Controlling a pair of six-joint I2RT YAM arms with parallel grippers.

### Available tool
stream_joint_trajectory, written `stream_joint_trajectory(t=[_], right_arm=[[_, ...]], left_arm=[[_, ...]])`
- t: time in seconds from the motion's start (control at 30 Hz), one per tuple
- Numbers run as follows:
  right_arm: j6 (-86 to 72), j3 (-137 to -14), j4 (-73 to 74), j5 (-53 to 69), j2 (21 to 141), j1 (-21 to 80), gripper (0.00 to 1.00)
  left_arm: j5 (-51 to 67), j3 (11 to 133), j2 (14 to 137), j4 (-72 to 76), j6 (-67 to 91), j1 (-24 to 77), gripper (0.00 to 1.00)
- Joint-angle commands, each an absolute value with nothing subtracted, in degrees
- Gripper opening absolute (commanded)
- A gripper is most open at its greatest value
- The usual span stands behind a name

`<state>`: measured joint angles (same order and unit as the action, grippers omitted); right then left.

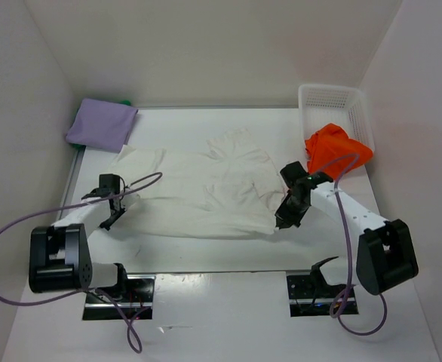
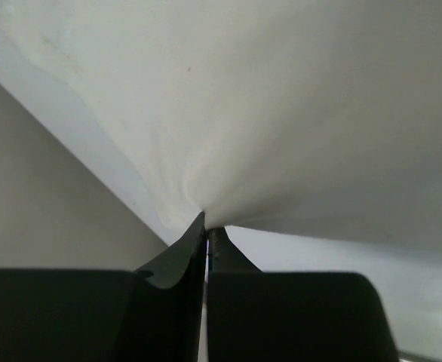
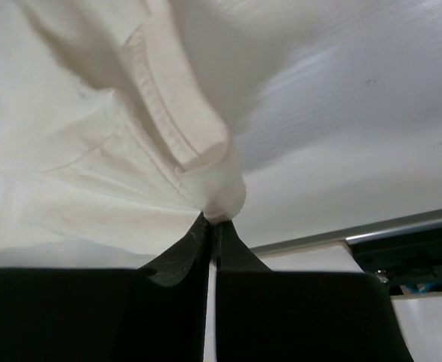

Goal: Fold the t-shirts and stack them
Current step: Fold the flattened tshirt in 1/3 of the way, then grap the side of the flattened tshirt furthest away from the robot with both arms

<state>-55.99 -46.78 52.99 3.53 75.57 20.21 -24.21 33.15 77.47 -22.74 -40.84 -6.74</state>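
Observation:
The white t-shirt (image 1: pixel 206 192) lies spread across the middle of the table. My left gripper (image 1: pixel 109 223) is shut on its near left corner (image 2: pixel 206 192). My right gripper (image 1: pixel 282 223) is shut on its near right hem (image 3: pixel 217 192). The lavender-purple t-shirt (image 1: pixel 102 124) lies folded at the far left, with a bit of the green t-shirt (image 1: pixel 125 102) showing behind it. The orange-red t-shirt (image 1: pixel 337 149) hangs crumpled over the near end of the basket.
A white plastic mesh basket (image 1: pixel 334 102) stands at the far right corner. White walls close in the table on three sides. A metal rail (image 3: pixel 357 234) runs along the table's near edge.

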Motion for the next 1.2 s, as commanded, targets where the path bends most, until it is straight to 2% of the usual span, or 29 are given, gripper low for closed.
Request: stream_joint_trajectory(t=[0.0,0.17,0.5,0.57,0.6,0.63,0.67,0.7,0.73,0.8,0.97,1.03,1.07,1.1,1.17], right_arm=[[-53.3,-51.5,63.7,0.3,69.2,20.0,0.00],[-51.8,-57.0,70.1,2.5,70.5,22.0,0.00],[-47.9,-58.2,74.7,6.0,80.1,29.7,0.00],[-47.2,-58.2,74.7,6.5,81.6,29.7,0.01],[-46.6,-58.2,74.7,6.5,82.2,29.7,0.22],[-45.8,-58.2,74.7,7.1,82.7,29.7,0.34],[-45.8,-58.2,74.7,7.1,83.2,29.7,0.41],[-45.1,-58.2,74.7,7.1,83.9,29.7,0.48],[-45.1,-58.2,74.7,7.1,83.9,29.7,0.50],[-45.1,-58.2,74.7,7.6,83.2,29.7,0.50],[-46.2,-61.5,74.7,9.1,81.3,30.3,0.51],[-46.2,-72.2,74.7,6.1,83.4,31.6,0.51],[-44.4,-77.0,74.7,0.6,85.1,33.7,0.51],[-43.3,-86.6,74.7,-2.0,89.1,34.4,0.51],[-41.7,-94.5,73.7,-6.2,93.7,34.4,0.53]], left_arm=[[-20.4,36.3,67.5,-34.5,-45.0,-7.6,0.00],[-21.9,34.7,58.2,-41.6,-51.5,-7.6,0.00],[-22.4,32.9,52.8,-53.2,-55.0,-6.6,0.01],[-23.0,32.9,52.2,-54.2,-55.5,-6.0,0.08],[-23.5,32.3,52.2,-54.8,-55.5,-6.0,0.19],[-24.2,32.3,52.2,-54.8,-55.5,-6.0,0.37],[-24.2,31.6,52.2,-54.8,-55.5,-6.0,0.64],[-25.0,31.0,52.2,-54.8,-55.0,-6.0,0.73],[-26.1,31.0,52.2,-54.8,-54.5,-6.0,0.80],[-27.4,31.0,52.2,-56.1,-54.0,-6.0,0.88],[-32.0,40.0,53.7,-52.5,-54.0,-7.5,0.93],[-32.5,44.7,56.7,-47.8,-53.4,-9.0,0.94],[-33.1,47.2,58.3,-42.2,-53.4,-10.9,0.94],[-32.3,52.3,62.4,-39.8,-52.3,-12.1,0.94],[-25.9,58.2,67.6,-36.8,-48.0,-16.1,0.91]])
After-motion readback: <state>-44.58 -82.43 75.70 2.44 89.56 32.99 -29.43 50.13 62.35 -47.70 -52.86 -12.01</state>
